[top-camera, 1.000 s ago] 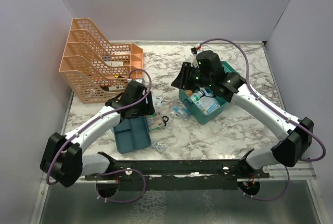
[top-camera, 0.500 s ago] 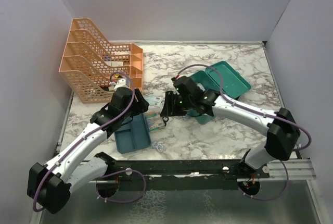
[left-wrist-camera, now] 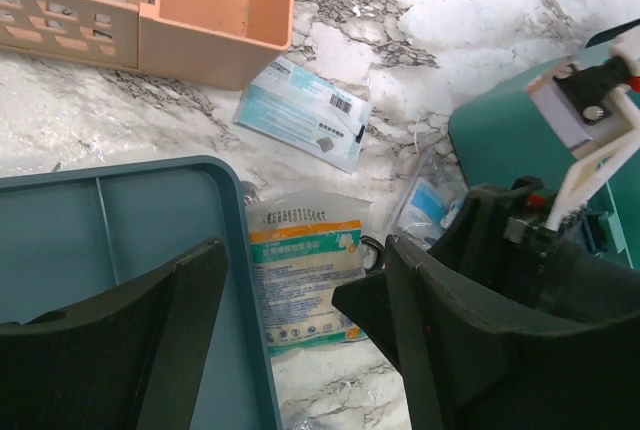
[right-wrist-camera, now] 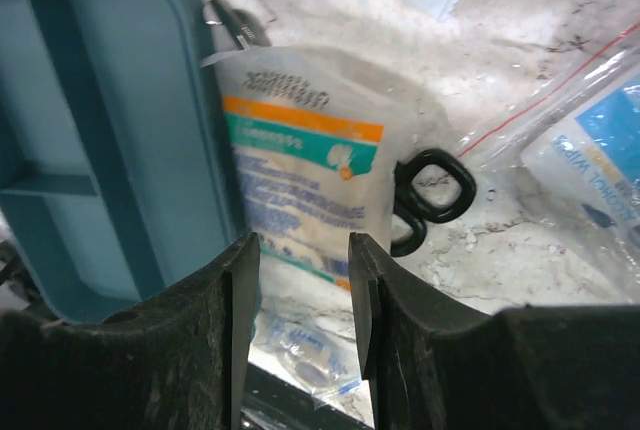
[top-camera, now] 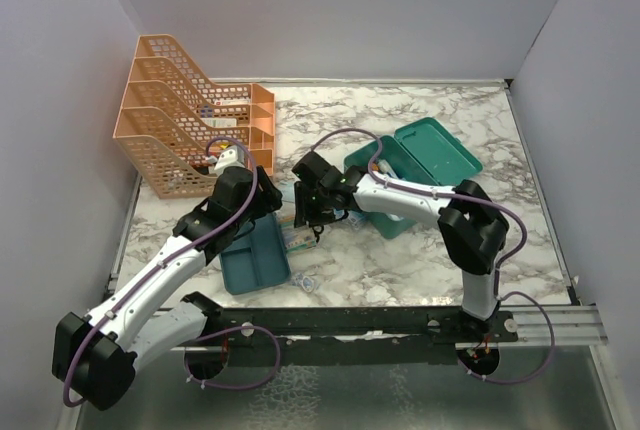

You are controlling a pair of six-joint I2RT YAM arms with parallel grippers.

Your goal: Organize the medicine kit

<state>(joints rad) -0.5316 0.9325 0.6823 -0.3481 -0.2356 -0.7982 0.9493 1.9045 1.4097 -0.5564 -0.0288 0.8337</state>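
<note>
My right arm (top-camera: 420, 195) has swung left off the teal metal-look medicine kit (top-camera: 440, 150); its claw (right-wrist-camera: 300, 280), spread above the flat white pouch (right-wrist-camera: 300, 170), could snag the teal divided tray (right-wrist-camera: 60, 100) just beside it.

Teal medicine kit (top-camera: 437, 151), upright, lid swung open toward far right.
</note>
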